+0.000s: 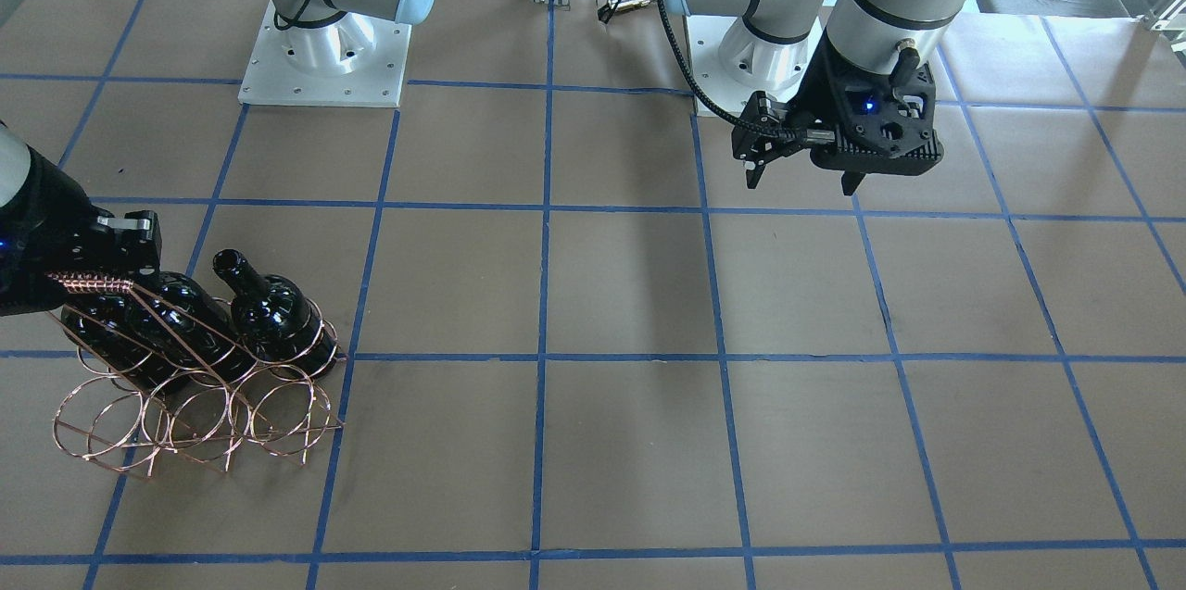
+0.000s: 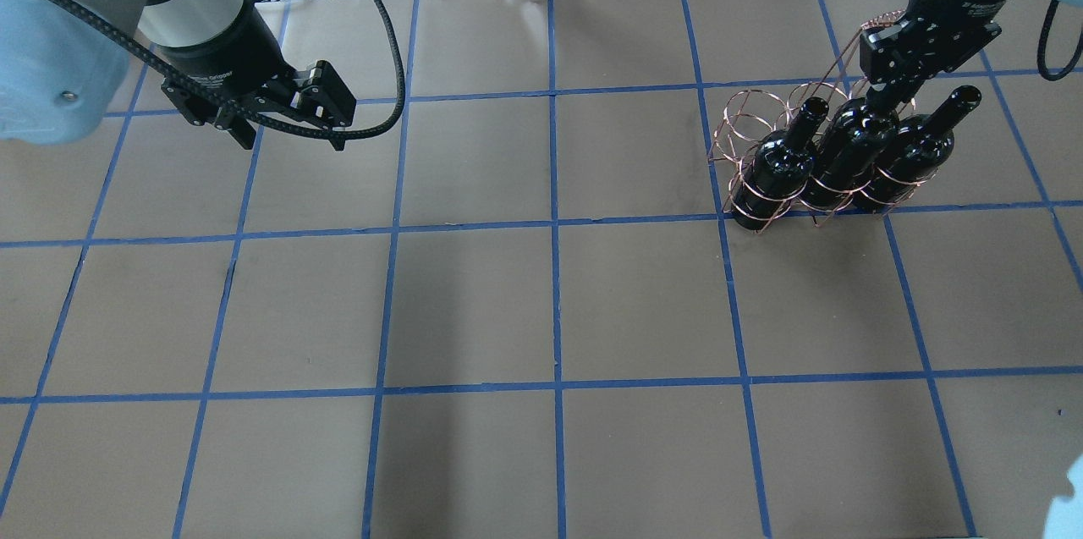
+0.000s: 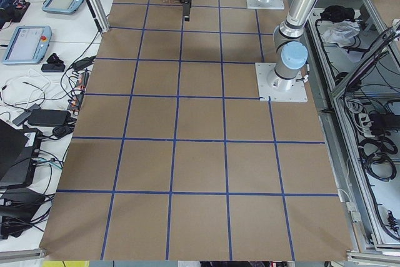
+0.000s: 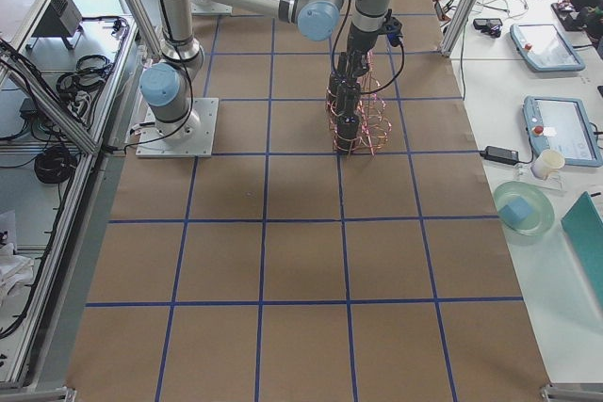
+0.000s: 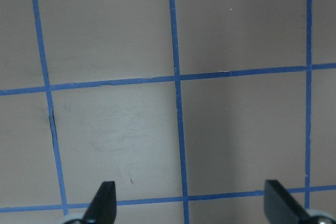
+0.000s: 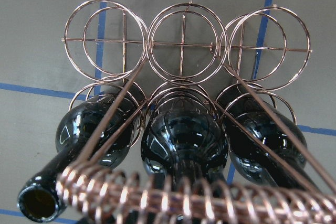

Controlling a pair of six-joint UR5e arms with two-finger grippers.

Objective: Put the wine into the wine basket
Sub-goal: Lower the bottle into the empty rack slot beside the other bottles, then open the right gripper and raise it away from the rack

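Copper-wired, the wine basket [image 6: 182, 42] stands on the counter [image 2: 550, 310], its row nearer my base full. At the neck of the middle wine [image 2: 850, 145] sits my right pincer [image 2: 884, 95], gripping it. Over bare counter my left pincer [image 5: 191, 198] gapes wide, empty. Seating looks almost done; next I'd release and rise straight, clear of the handle [image 6: 184, 203].

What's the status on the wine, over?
Left gripper open, empty. Right gripper at neck of middle wine, gripping it. Two wines seated, middle one almost seated in wine basket, robot-side row. No obstructions.

Outer rings [image 6: 182, 43] free, handle bar [image 6: 210, 203] over bottles [image 6: 184, 140]
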